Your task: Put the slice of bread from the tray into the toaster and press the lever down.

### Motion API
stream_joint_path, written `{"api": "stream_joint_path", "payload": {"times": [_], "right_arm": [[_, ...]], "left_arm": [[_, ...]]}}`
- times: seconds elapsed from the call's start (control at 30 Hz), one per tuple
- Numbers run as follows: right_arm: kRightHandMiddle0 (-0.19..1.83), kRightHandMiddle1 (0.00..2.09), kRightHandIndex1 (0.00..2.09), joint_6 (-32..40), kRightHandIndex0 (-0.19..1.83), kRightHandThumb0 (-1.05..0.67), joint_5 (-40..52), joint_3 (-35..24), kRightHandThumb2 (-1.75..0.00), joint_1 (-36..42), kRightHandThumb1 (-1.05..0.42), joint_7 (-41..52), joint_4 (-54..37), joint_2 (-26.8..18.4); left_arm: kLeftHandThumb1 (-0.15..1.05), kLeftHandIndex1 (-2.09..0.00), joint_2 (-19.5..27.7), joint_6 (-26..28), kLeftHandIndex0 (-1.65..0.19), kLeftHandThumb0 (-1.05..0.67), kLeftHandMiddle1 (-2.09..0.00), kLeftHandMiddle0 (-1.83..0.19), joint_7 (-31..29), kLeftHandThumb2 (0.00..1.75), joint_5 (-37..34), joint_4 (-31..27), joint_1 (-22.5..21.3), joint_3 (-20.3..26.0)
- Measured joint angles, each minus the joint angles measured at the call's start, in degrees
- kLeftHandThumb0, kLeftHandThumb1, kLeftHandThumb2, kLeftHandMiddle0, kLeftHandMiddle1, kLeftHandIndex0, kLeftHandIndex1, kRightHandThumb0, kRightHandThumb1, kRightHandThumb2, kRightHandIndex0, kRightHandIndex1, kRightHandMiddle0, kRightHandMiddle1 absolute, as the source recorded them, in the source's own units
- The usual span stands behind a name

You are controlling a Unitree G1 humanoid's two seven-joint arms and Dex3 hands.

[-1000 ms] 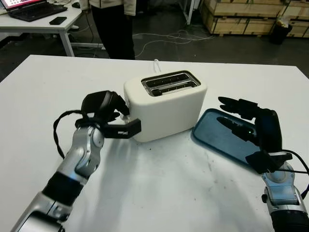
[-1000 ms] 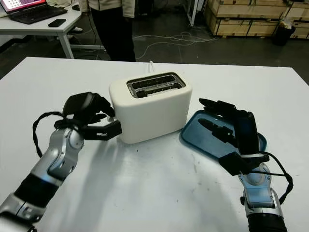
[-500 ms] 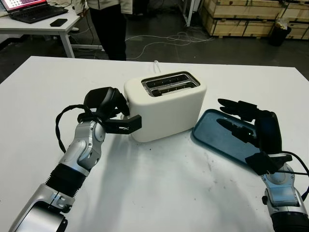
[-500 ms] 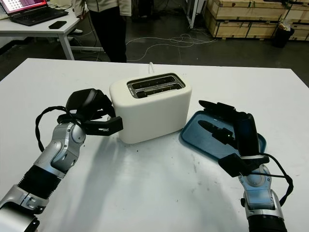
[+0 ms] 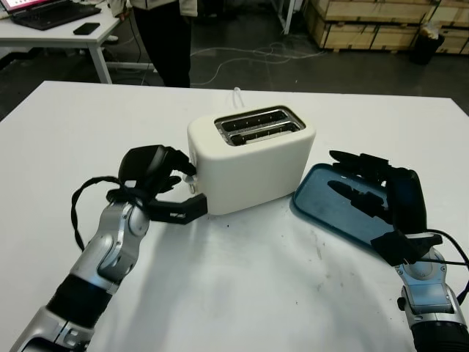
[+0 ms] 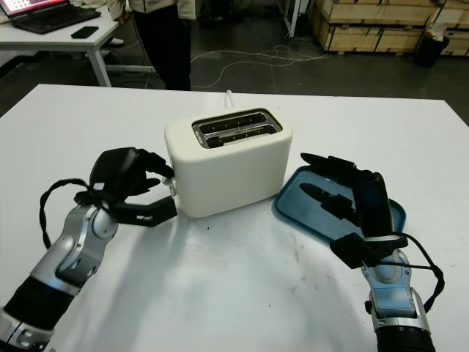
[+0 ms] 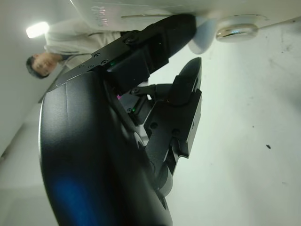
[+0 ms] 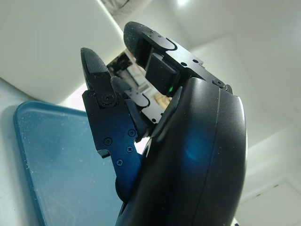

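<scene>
White table (image 5: 242, 293), toaster (image 5: 253, 158) mid-table, bread apparently in its slots: left hand (image 5: 157, 172) curls empty at the lever (image 7: 236, 33), liable to slip off; right hand (image 5: 374, 187) open over the tray (image 5: 322, 209).

From my station I saw the white table (image 5: 242, 293) stretching across the foreground, with a dark floor (image 5: 242, 66) behind it where pale cables (image 5: 256, 53) lay in loops. At the far left stood a second white desk (image 5: 55, 33) carrying a laptop (image 5: 40, 11) and a phone (image 5: 86, 28), and a person in dark trousers (image 5: 165, 40) stood just beside it. Wooden crates (image 5: 366, 26) were stacked along the far right.
</scene>
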Motion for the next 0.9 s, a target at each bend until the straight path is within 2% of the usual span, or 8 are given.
{"api": "stream_joint_path", "payload": {"times": [0.1, 0.27, 0.63, 0.9], "right_arm": [[0.95, 0.00, 0.00, 0.00, 1.06, -0.31, 0.00, 0.03, 0.00, 0.00, -0.82, 0.01, 0.00, 0.00], [0.94, 0.00, 0.00, -0.01, 1.06, -0.31, 0.01, 0.12, 0.00, -0.08, -0.82, 0.00, 0.50, 0.00], [0.94, 0.00, 0.00, -0.01, 1.04, -0.30, 0.01, 0.57, 0.00, -0.53, -0.82, 0.00, 0.62, 0.04], [0.94, 0.00, 0.00, 0.06, 1.04, -0.29, 0.19, 1.16, 0.00, -0.57, -0.82, 0.04, 0.58, 0.15]], "left_arm": [[0.80, -0.03, 0.11, -1.85, -1.25, -0.12, -1.18, -0.83, 2.27, 0.01, -0.47, 0.00, 1.05, 0.55], [0.77, -0.05, 1.33, -4.48, -1.28, -0.11, -1.13, -0.87, 2.15, 0.00, -1.67, -0.09, 1.89, 1.69], [0.71, -0.07, 4.28, -9.68, -1.32, -0.10, -1.08, -0.96, -1.24, 0.00, -2.35, -1.30, 2.11, 5.27], [0.69, -0.07, 6.77, -14.76, -1.35, -0.14, -1.00, -1.03, -4.33, 0.01, -2.32, -5.81, 2.06, 8.93]]}}
